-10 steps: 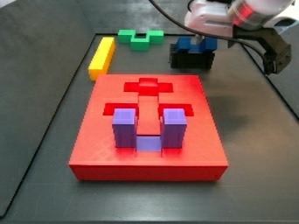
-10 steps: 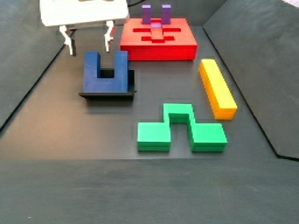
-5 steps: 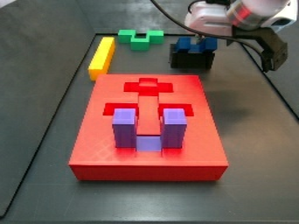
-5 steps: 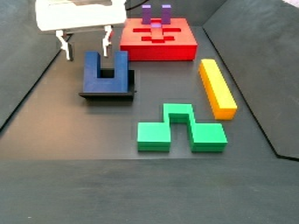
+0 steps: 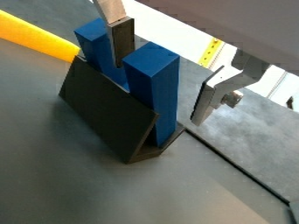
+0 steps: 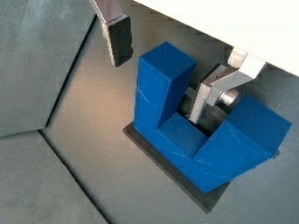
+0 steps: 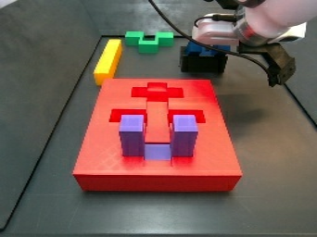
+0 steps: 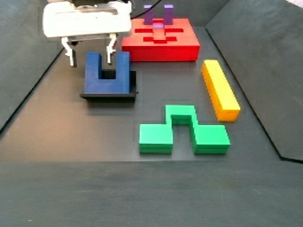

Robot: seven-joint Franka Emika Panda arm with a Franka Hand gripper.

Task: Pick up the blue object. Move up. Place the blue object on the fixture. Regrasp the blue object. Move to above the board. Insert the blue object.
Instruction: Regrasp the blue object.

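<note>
Side views are showing me the gripper [image 8: 91, 55] coming down over the blue object [image 8: 108, 74] since a second ago.

I am watching the red board [image 7: 158, 136], purple block [image 7: 154, 135] already slotted in it, sitting well apart while the blue object is standing prongs-up in the fixture [image 8: 109, 91]. In both wrist views the open fingers [image 6: 118, 38] are straddling one prong, gripping nothing yet, so I am judging the regrasp is beginning.
</note>
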